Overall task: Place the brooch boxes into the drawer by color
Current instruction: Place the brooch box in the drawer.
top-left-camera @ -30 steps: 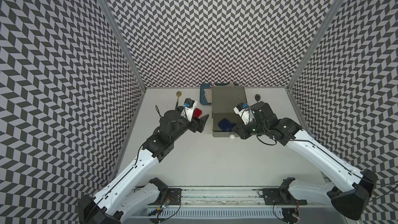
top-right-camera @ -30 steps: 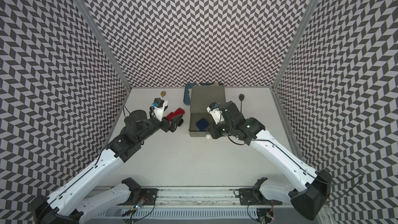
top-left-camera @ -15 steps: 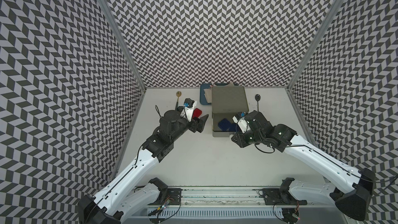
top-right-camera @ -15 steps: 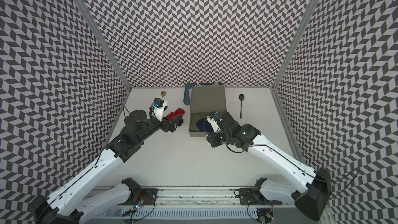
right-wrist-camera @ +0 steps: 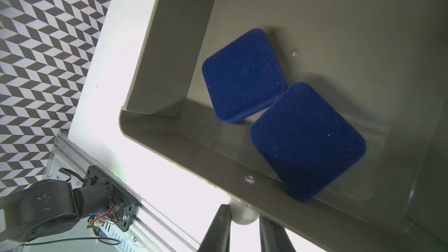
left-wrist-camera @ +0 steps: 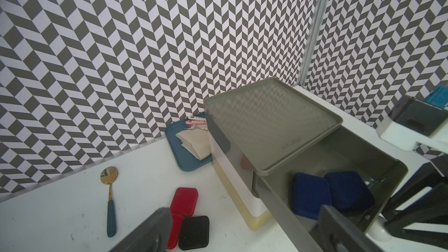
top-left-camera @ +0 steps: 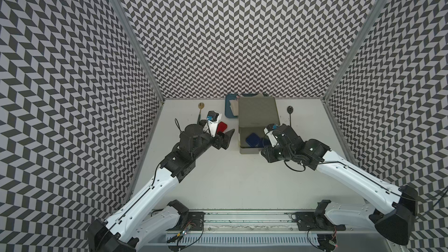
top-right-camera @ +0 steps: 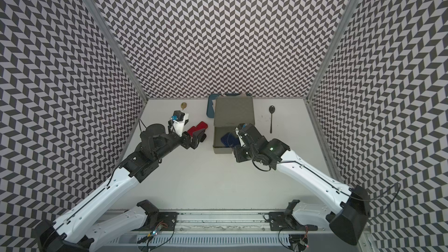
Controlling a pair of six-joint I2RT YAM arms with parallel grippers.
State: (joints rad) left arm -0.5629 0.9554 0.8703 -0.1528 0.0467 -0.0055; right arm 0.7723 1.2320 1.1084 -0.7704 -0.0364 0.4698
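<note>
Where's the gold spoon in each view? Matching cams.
In a top view: gold spoon near the back wall, beyond the left arm.
In a top view: gold spoon again, only its bowl showing.
Left wrist: gold spoon whole, beside the red boxes.
Right wrist: not in it.
Shared landmark: grey drawer chest, its top drawer open.
</note>
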